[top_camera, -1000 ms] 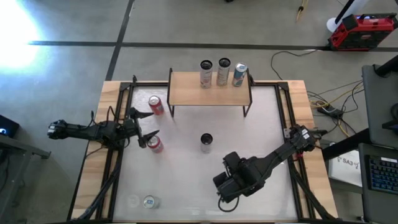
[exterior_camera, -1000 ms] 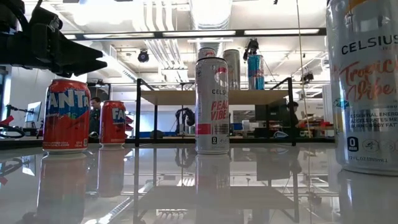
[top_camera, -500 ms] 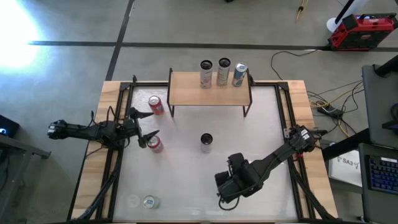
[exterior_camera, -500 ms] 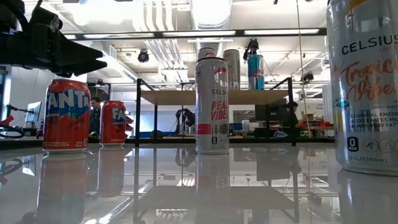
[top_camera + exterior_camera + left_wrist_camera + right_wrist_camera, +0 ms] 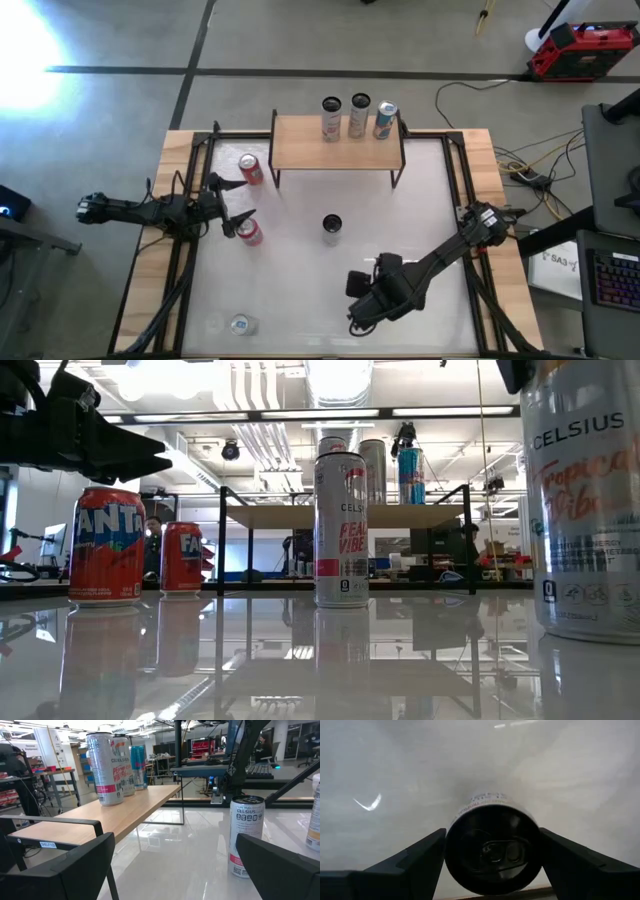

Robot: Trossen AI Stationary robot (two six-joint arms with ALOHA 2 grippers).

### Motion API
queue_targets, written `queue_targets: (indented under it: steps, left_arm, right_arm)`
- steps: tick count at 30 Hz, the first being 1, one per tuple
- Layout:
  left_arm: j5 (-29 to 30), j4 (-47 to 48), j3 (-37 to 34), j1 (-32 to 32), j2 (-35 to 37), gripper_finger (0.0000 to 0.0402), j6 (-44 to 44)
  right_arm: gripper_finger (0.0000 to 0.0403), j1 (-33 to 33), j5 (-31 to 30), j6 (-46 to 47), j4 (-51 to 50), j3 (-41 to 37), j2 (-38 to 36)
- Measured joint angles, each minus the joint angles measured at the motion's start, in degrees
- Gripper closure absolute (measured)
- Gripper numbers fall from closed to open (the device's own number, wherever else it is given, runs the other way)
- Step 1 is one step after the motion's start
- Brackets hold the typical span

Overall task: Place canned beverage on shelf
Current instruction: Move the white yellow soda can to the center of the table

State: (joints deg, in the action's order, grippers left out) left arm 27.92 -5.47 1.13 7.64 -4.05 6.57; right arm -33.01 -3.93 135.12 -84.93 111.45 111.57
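Observation:
My right gripper (image 5: 372, 300) points straight down near the table's near edge, part open around a silver Celsius can (image 5: 585, 510) that stands upright. The shelf (image 5: 335, 150), a tan wooden top on thin black legs, stands at the far middle. Three cans (image 5: 358, 116) stand on their bases along its far edge. Another Celsius can (image 5: 332, 228) stands on the table's middle. My left gripper (image 5: 238, 203) waits open and level at the left side, between two red Fanta cans (image 5: 250, 168) (image 5: 248, 232). My right gripper has the can's upper side wall (image 5: 451, 837) between its two part-open fingers (image 5: 420, 857), one on each opposite side, coming from above and pointing down. The can stays upright. Its base (image 5: 590, 632) is down at the table top; I cannot tell whether it rests there.
A small round silvery thing (image 5: 238, 323) lies near the table's near left corner. Black frame rails run along the left and right edges (image 5: 470, 210). Bare table lies between the middle can and the shelf's front legs (image 5: 395, 182).
My right gripper has rolled about its downward-pointing line and sunk a little. The Celsius can between its fingers still shows about the same part of its label in the low view. The gripper's underside now shows at the top of that view.

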Motion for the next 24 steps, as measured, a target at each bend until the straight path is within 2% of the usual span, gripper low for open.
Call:
queue_targets:
  steps: [4,9,12,18,24]
  left_arm:
    - [0.0,0.0,0.0,0.0,0.0,0.0002,0.0]
    - [0.0,0.0,0.0,0.0,0.0,0.0002,0.0]
    - [0.0,0.0,0.0,0.0,0.0,0.0002,0.0]
    - [0.0,0.0,0.0,0.0,0.0,0.0002,0.0]
    - [0.0,0.0,0.0,0.0,0.0,0.0002,0.0]
  right_arm:
    - [0.0113,0.1,0.1,7.2,3.5,-1.8,0.0]
    - [0.0113,1.2,1.4,11.7,4.8,-2.6,0.0]
    - [0.0117,1.8,1.4,9.6,4.8,-2.7,0.0]
    - [0.0153,2.2,1.4,5.7,4.8,-2.7,0.0]
    - [0.0153,2.7,1.2,1.1,4.8,-2.7,0.0]
